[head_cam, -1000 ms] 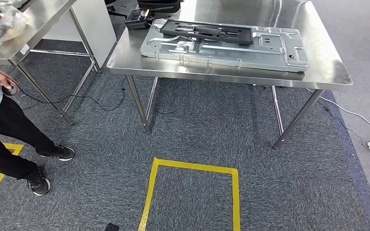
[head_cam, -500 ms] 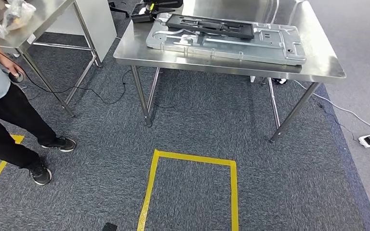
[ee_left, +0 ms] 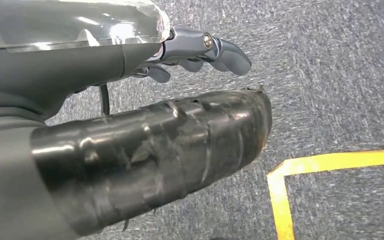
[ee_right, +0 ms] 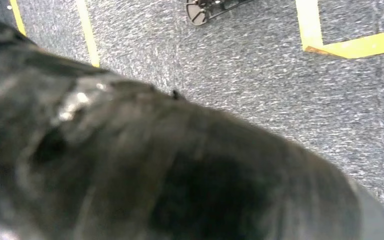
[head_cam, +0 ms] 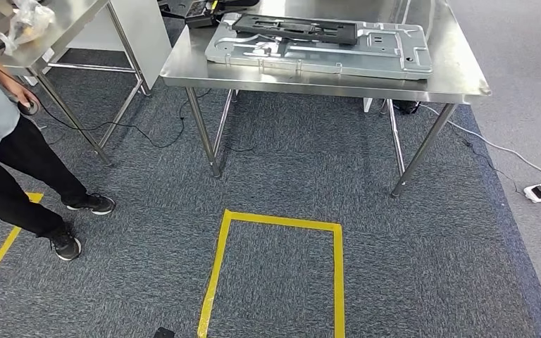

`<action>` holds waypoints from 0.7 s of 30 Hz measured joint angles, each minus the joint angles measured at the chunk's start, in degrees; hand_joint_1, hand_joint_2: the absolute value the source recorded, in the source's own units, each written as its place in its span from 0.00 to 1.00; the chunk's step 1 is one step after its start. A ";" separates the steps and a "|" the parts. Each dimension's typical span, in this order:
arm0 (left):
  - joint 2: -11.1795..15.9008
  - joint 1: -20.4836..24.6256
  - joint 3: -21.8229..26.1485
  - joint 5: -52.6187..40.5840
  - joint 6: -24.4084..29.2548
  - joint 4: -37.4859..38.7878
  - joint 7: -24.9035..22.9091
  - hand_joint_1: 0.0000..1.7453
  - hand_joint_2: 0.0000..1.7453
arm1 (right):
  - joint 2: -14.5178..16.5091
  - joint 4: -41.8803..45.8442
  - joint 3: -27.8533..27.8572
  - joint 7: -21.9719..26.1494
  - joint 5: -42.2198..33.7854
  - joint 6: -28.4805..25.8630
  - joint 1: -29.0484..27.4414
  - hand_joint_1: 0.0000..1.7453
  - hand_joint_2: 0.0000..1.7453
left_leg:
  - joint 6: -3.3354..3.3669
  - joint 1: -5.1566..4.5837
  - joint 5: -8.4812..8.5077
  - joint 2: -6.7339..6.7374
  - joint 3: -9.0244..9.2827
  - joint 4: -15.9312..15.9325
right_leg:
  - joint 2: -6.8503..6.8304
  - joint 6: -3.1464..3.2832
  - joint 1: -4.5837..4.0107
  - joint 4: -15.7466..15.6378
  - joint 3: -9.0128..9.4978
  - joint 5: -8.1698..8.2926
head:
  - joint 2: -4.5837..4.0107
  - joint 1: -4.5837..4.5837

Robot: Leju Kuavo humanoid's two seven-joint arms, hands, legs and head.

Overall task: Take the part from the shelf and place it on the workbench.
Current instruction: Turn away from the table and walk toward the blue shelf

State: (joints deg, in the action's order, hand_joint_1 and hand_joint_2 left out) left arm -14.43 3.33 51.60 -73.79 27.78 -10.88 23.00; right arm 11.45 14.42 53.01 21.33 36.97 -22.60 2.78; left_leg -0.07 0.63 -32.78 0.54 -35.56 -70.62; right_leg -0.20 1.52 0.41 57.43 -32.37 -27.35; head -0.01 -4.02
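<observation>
- The part (head_cam: 320, 46), a flat grey metal panel with a black piece (head_cam: 294, 26) lying on its far side, rests on the steel table (head_cam: 458, 81), its near edge just inside the table's front edge.
- Bare carpet (head_cam: 289, 169) lies between the table legs and the yellow floor tape (head_cam: 280, 222).
- A person (head_cam: 10, 151) stands left, beside a second table (head_cam: 63, 24).
- The left hand (ee_left: 200, 50) hangs over the carpet, fingers loosely curled, holding nothing.
- The right hand's state cannot be told; its wrist view is blurred.
</observation>
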 joint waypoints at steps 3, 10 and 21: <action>0.08 0.13 0.01 0.01 0.00 0.00 0.10 0.00 0.00 | 0.09 -0.26 -0.01 -0.10 0.17 0.03 0.03 0.00 0.00 | 1.25 -0.44 2.48 -0.01 7.89 11.96 | -0.03 -0.55 -0.30 0.25 -0.33 0.61 | 0.00 0.00; 0.02 0.06 0.05 0.02 0.01 -0.01 0.16 0.00 0.00 | 0.13 -0.41 -0.01 -0.15 0.30 0.04 0.01 0.00 0.00 | 2.72 -0.18 3.73 0.31 8.56 15.89 | 0.13 -2.67 -0.03 6.91 -3.49 -3.26 | -0.01 -0.09; 0.01 0.02 0.09 0.02 0.02 0.00 0.34 0.00 0.00 | 0.00 -0.75 -0.02 -0.74 0.94 0.60 0.03 0.00 0.00 | 1.13 -0.56 3.06 0.75 6.64 13.30 | -0.41 -1.94 0.19 1.60 -0.07 -0.73 | 0.01 -0.01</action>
State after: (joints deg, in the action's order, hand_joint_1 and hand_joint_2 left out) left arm -14.41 3.35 51.69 -73.77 27.80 -10.88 23.35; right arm 11.45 13.66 53.00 20.59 37.91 -22.00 2.81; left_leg 1.06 0.07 -29.72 1.29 -28.92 -57.32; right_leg -0.61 -0.42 0.60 59.03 -32.44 -28.08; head 0.00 -4.03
